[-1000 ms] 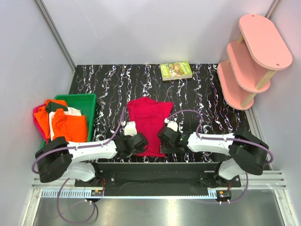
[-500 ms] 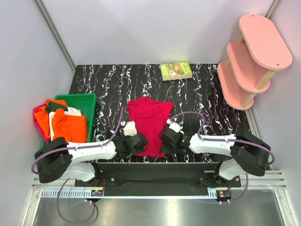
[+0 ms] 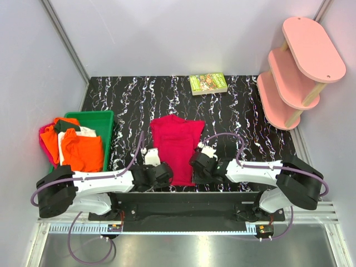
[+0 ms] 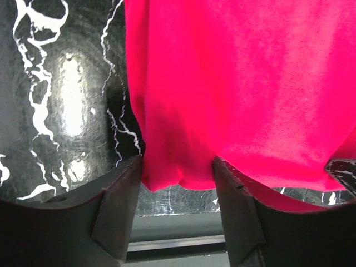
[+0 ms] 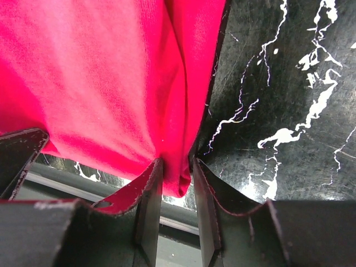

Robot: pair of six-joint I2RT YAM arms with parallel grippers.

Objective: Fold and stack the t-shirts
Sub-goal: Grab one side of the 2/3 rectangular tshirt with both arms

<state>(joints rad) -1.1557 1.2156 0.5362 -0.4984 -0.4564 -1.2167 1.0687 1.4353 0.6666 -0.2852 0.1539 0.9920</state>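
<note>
A crimson-red t-shirt (image 3: pixel 177 146) lies spread on the black marbled table (image 3: pixel 245 111), its hem toward the arms. My left gripper (image 3: pixel 164 173) is at the hem's left corner. In the left wrist view this gripper (image 4: pixel 178 167) stands open, its fingers (image 4: pixel 119 206) flanking the loose cloth corner (image 4: pixel 183 139). My right gripper (image 3: pixel 196 164) is at the hem's right corner. In the right wrist view this gripper (image 5: pixel 176 167) is shut on a fold of the red cloth (image 5: pixel 111 83). Orange (image 3: pixel 83 149), white (image 3: pixel 86 132) and pink (image 3: pixel 43 139) t-shirts are heaped at the left.
A green bin (image 3: pixel 105 119) at the table's left holds the heap of shirts. A small green-covered book (image 3: pixel 208 83) lies at the back edge. A pink three-tier shelf (image 3: pixel 300 67) stands at the right. The table's near edge runs just behind both grippers.
Both grippers have slid a little toward the near edge along the shirt's hem. The left arm has stretched out lower and further left. The shirt itself has hardly moved.
</note>
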